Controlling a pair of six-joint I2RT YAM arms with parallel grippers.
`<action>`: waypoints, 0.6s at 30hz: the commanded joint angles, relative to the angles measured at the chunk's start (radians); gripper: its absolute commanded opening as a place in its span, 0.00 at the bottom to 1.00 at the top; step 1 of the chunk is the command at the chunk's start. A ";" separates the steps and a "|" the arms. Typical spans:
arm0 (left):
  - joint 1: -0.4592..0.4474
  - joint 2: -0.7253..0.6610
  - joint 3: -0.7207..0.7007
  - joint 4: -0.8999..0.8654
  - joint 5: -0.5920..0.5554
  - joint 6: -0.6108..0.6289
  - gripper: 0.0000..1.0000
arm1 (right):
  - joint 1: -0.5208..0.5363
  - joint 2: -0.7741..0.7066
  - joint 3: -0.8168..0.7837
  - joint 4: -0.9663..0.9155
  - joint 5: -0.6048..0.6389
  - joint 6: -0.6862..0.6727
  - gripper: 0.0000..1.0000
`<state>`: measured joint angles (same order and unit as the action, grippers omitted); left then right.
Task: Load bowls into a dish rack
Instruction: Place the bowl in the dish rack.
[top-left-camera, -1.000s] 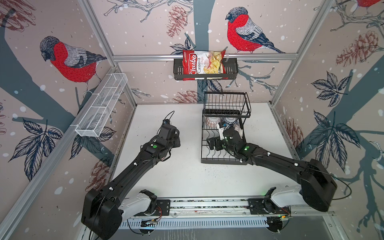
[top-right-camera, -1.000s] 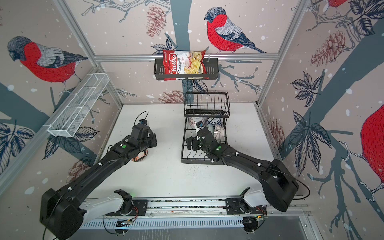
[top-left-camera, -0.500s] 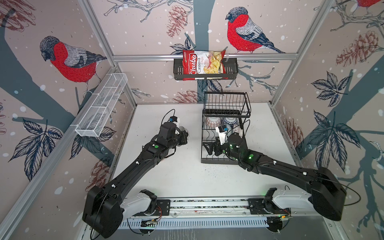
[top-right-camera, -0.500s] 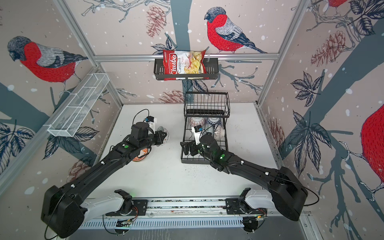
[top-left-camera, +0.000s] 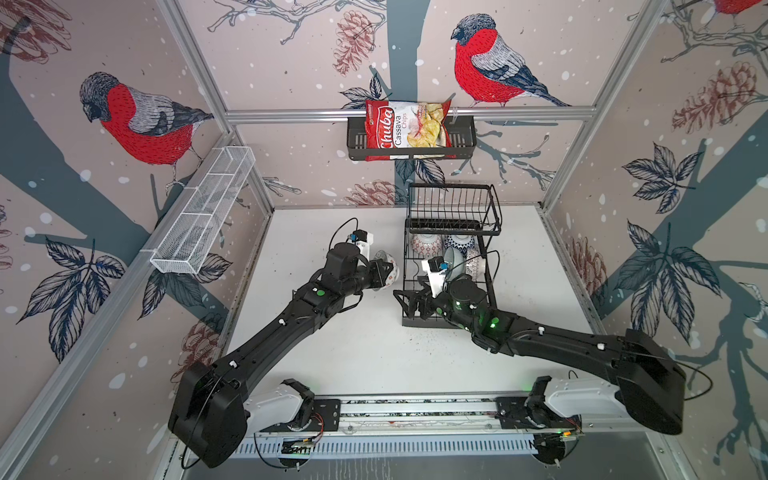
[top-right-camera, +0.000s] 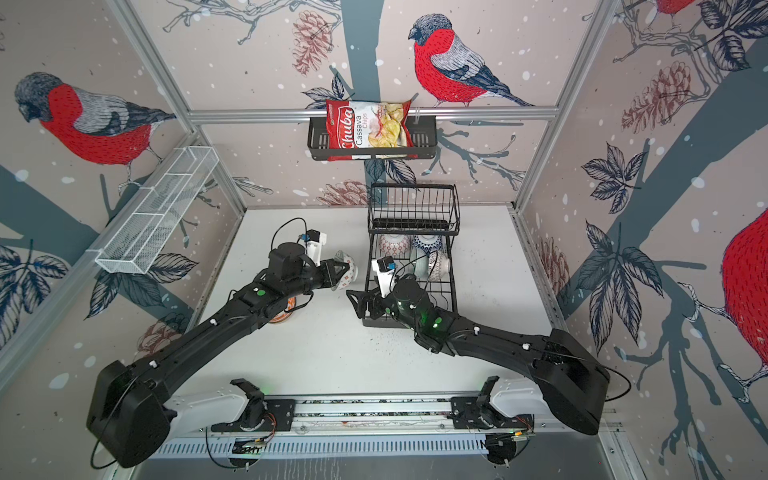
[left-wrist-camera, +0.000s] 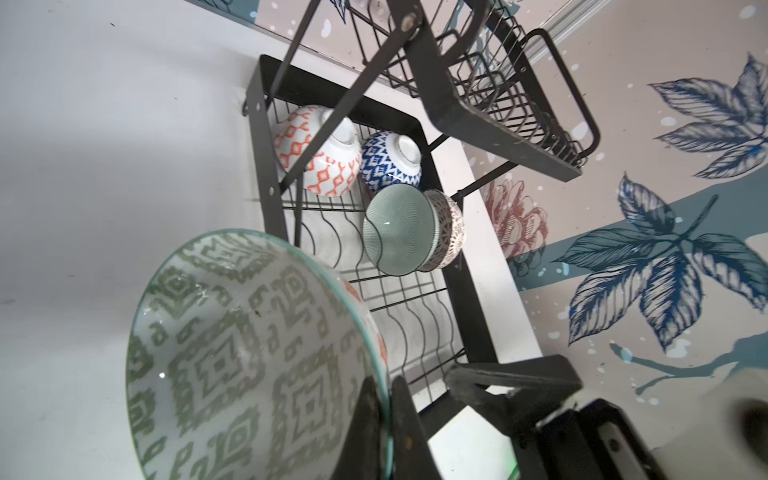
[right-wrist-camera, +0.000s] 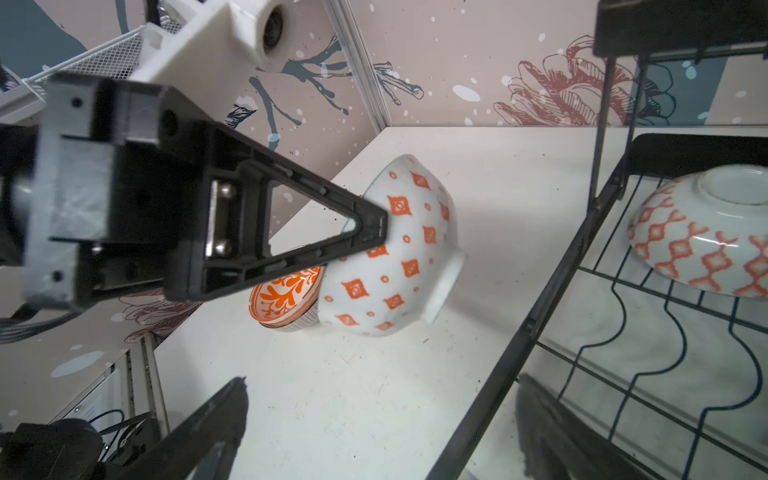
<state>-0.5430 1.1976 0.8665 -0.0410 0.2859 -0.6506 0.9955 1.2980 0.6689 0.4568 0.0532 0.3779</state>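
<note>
In both top views we see the dish rack (top-left-camera: 419, 323) standing toward the bench's (top-left-camera: 332, 357) far edge, right of the middle, its raised basket (top-left-camera: 453, 210) at the far end. Four bowls sit in the far half of the lower tier: an orange-lattice bowl (top-left-camera: 424, 246) and a blue bowl (top-left-camera: 459, 241) partly under the basket, and a teal bowl (top-left-camera: 454, 259) and a grey bowl (top-left-camera: 477, 265) just nearer, on the rack's right side. Our left hand (top-left-camera: 381, 274) is clamped on the rim of a diamond-patterned bowl (top-left-camera: 394, 272), held off the bench just beside the rack's left rail. Our right hand (top-left-camera: 409, 299) hangs at the rack's near left corner, its fingers spread wide with nothing between them. In a top view an orange-inside bowl (top-right-camera: 283, 316) rests on the bench under the left arm, toward the left edge. From the left wrist we look into the diamond-patterned bowl (left-wrist-camera: 249, 353), green-patterned inside, its rim pinched between the fingers (left-wrist-camera: 361, 428). Beyond it the teal bowl (left-wrist-camera: 399, 228) stands on edge with the grey bowl (left-wrist-camera: 451, 226) against its back. From the right wrist the held bowl (right-wrist-camera: 399, 257) is tipped on its side, foot toward the rack (right-wrist-camera: 532, 316), with the orange-inside bowl (right-wrist-camera: 286, 299) behind it; whether those two touch we cannot tell
</note>
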 joint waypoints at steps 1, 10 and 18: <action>-0.013 0.000 0.013 0.112 0.005 -0.021 0.00 | 0.004 0.015 0.007 0.070 0.028 0.019 1.00; -0.048 0.010 0.023 0.139 0.014 -0.030 0.00 | 0.003 0.069 0.024 0.117 0.045 0.031 1.00; -0.058 0.013 0.020 0.155 0.033 -0.029 0.00 | 0.000 0.094 0.028 0.144 0.089 0.044 0.99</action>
<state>-0.5995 1.2125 0.8780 0.0177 0.2974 -0.6807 0.9958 1.3880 0.6907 0.5518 0.1097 0.4179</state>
